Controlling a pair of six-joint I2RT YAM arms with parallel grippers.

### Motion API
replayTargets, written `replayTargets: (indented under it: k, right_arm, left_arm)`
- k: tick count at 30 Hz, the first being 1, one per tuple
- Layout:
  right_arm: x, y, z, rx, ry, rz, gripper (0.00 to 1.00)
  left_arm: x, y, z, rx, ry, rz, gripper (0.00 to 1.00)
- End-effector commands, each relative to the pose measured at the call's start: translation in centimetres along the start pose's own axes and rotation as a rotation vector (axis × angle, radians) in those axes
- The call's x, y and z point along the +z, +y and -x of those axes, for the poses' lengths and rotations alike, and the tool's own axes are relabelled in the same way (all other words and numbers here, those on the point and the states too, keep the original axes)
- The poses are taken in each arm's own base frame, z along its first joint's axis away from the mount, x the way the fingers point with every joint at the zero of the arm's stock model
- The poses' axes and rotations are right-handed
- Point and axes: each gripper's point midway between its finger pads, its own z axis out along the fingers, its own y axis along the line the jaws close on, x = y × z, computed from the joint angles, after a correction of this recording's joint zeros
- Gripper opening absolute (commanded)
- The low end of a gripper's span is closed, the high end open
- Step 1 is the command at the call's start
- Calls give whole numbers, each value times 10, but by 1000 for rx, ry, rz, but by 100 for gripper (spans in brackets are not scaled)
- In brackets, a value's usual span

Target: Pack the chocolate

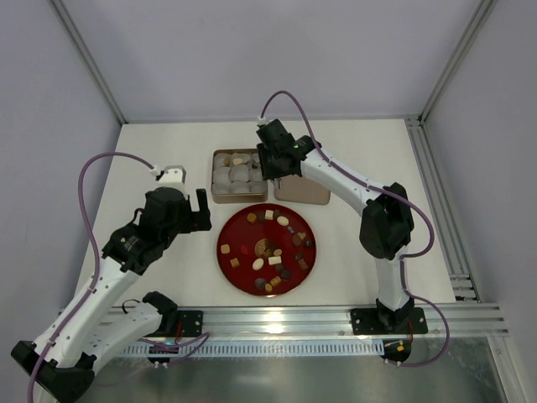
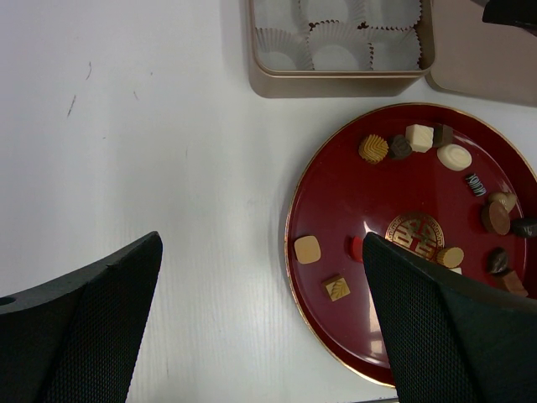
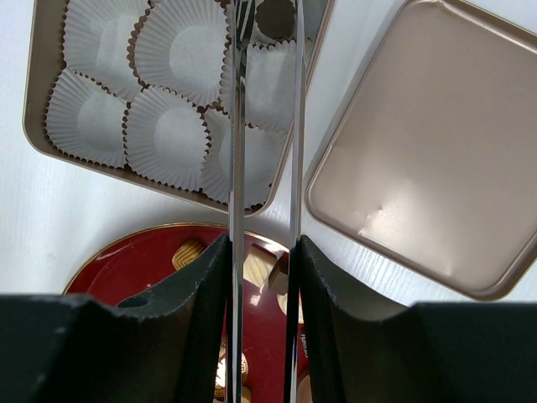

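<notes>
Several small pieces of chocolate, dark, tan, cream and red, lie scattered on a red plate. My right gripper is shut on metal tweezers that reach over the gold box of white paper cups. One dark chocolate sits at the tweezer tips, over a cup at the box's far edge; I cannot tell whether the tips still pinch it. My left gripper hangs open and empty above the plate's left rim and the white table beside it. A few chocolates rest in the box's back cups.
The box's flat lid lies on the table just right of the box. The right gripper stands over the box's right edge and the left gripper over the table left of the plate. An aluminium rail runs along the near edge.
</notes>
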Motion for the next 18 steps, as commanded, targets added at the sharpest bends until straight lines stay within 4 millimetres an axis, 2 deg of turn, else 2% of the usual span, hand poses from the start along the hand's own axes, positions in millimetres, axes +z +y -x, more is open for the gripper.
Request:
replayTargets:
  k: [1,6,7,10,14,16,17,18]
  right_arm:
    - [-35,10,36,6,-105,53,39]
    - [-59,14,37,2,-133,80,39]
    - [-71,16,39,1,-149,91,39]
    - [-82,17,28,-3,-148,99,39]
    - [-103,19,5,-1,-145,133,39]
    - [-113,14,-15,0,-137,133,39]
    - [-112,13,-34,-14,-108,132,39]
    - [-124,13,-38,-7,-124,145,39]
  left_arm:
    - [2,-1,7,-2,-30,3,100]
    - [2,-1,8,-5,-34,1,100]
    - [2,-1,8,-3,-34,3,100]
    - [2,-1,7,-3,-33,2,100]
    - [1,-1,8,-9,-36,-1,100]
    - [0,-1,9,-8,-38,-4,100]
    - [0,-2,9,-10,-37,-5,100]
    - [0,-2,9,-10,-37,-7,100]
